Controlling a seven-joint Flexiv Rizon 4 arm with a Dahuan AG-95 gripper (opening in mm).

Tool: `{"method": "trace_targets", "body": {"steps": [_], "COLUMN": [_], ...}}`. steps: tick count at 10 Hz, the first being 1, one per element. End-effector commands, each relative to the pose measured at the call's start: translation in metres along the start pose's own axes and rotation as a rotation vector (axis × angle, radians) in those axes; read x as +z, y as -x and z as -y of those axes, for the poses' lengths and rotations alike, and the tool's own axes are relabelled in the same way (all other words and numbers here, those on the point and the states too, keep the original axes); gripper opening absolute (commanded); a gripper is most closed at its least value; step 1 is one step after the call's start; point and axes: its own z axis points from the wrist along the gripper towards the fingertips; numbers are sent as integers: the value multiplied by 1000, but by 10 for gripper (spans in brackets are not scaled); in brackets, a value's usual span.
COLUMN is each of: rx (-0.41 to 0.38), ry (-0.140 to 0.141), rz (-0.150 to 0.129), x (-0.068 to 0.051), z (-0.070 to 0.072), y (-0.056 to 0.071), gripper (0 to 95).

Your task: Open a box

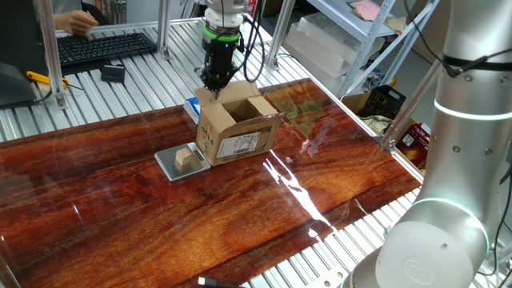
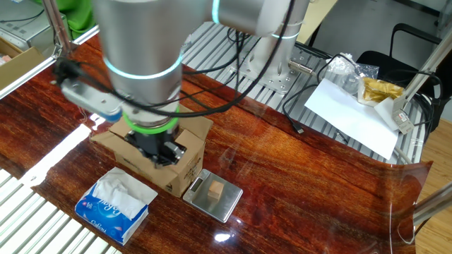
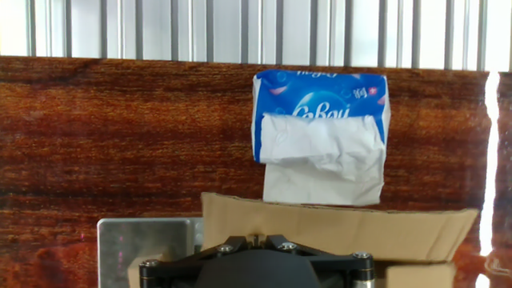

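The box (image 1: 238, 128) is a brown carton with a white label on its near side, and its top flaps stand open. My gripper (image 1: 215, 83) hangs at the box's far-left flap, fingers close together, with nothing seen between them. In the other fixed view my gripper (image 2: 159, 149) is low over the box (image 2: 189, 161). In the hand view the fingertips of my gripper (image 3: 248, 238) meet just in front of a spread cardboard flap (image 3: 344, 230).
A blue-and-white tissue packet (image 3: 320, 132) lies just beyond the box and also shows in the other fixed view (image 2: 113, 206). A small metal scale (image 1: 170, 164) with a tan wooden cube (image 1: 186, 158) sits against the box's left side. A keyboard (image 1: 104, 46) lies far back.
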Motion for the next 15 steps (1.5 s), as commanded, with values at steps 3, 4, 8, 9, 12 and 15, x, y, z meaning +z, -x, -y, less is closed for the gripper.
{"method": "trace_targets", "body": {"steps": [3, 4, 8, 9, 12, 15], "rx": [-11, -9, -3, -2, -2, 4], "ry": [-2, -1, 2, 3, 4, 4], "rz": [-2, -1, 0, 0, 0, -1], "x": [4, 10, 21, 23, 27, 29], "z": [4, 3, 0, -1, -1, -1], "y": [9, 14, 22, 23, 25, 25], "gripper": [0, 0, 0, 0, 0, 0]}}
